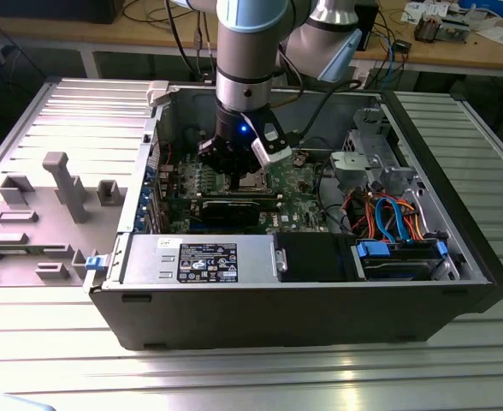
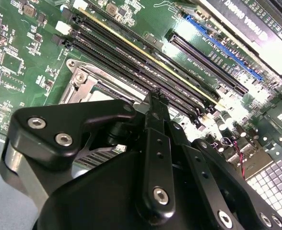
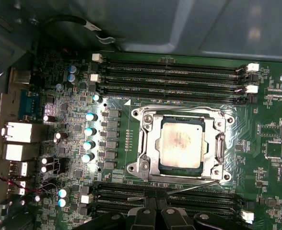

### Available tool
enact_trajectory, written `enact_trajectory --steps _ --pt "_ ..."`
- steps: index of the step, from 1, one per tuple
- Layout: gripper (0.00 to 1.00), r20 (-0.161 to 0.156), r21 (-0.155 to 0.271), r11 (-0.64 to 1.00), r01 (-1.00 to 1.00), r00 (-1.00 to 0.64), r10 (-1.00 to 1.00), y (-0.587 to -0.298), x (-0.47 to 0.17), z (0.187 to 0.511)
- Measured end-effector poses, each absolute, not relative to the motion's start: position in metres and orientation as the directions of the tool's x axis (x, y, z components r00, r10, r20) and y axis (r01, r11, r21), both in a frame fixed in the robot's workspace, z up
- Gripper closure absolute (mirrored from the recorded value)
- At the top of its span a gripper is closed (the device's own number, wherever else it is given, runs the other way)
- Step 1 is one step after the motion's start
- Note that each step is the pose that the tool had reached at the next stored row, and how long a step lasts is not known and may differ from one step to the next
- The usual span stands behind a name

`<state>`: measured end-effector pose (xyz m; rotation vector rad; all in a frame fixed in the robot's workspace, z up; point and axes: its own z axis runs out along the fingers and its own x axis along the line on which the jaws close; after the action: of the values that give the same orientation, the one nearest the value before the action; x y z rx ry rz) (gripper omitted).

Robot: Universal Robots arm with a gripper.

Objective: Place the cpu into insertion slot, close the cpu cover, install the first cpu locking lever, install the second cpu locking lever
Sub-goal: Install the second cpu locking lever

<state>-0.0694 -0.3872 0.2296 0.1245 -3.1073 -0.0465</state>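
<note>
In the first wrist view the cpu (image 3: pixel 182 143) lies flat in the insertion slot (image 3: pixel 137 115), its silver top showing through the window of the cpu cover (image 3: pixel 150 143), which is down over it. One thin wire locking lever (image 3: pixel 179 107) runs along the socket's edge beside the memory slots. The other locking lever (image 3: pixel 198 187) slants along the opposite edge, close to my gripper (image 3: pixel 156 203). The gripper's black fingers (image 2: pixel 155 143) are shut together with nothing between them, tips at the socket's edge (image 2: pixel 83 86). In the exterior view the gripper (image 1: pixel 237 181) hangs over the socket inside the open computer case.
Long black memory slots (image 3: pixel 174 72) flank the socket on two sides. A black graphics card (image 1: pixel 230 210) lies in front of it. The power supply (image 1: pixel 200 257), drive cage (image 1: pixel 405 257) with orange and blue cables, and the case walls (image 1: pixel 149 154) hem in the board.
</note>
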Motion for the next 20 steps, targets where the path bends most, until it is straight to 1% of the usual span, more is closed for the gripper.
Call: enact_trajectory --steps 4,20 --pt "0.89 0.029 0.047 0.996 -0.079 -0.996 -0.081 -0.389 -0.069 0.229" --pt "0.89 0.028 0.053 0.994 -0.093 -0.995 -0.095 -0.395 -0.080 0.230"
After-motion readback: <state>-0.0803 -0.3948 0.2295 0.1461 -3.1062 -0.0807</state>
